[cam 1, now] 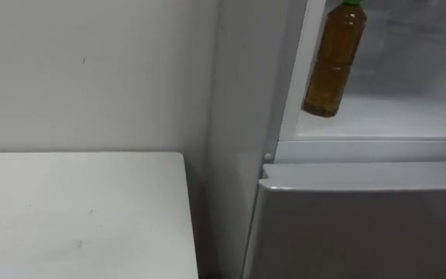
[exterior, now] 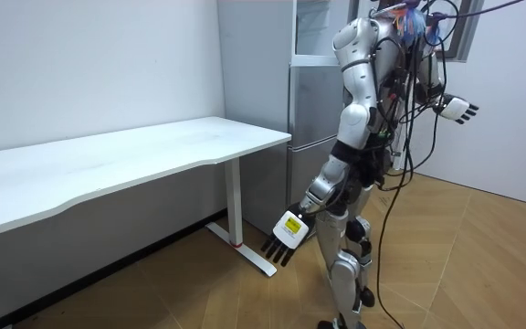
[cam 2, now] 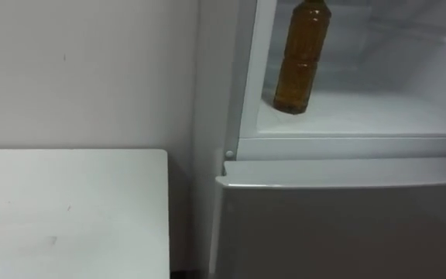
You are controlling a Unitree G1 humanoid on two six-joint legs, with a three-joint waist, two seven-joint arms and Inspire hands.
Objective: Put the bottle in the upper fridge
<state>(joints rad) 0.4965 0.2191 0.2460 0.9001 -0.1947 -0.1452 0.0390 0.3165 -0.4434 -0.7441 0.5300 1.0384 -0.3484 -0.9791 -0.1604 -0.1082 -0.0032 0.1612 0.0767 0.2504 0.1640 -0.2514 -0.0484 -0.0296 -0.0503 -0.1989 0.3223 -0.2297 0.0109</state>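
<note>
One bottle (cam 1: 333, 62), amber liquid, green cap: on the floor of the open upper fridge (cam 1: 378, 146), upper right of frame, near its front left edge. Left hand (exterior: 286, 239) hangs low, fingers straight; right hand (exterior: 457, 110) raised, fingers spread. Risk: standing so near the lip, a knock from a closing door or an arm could topple it out.

The bottle (cam 1: 333, 62) occupies the open upper fridge's (cam 1: 409, 116) left front; right of it lies free.
</note>
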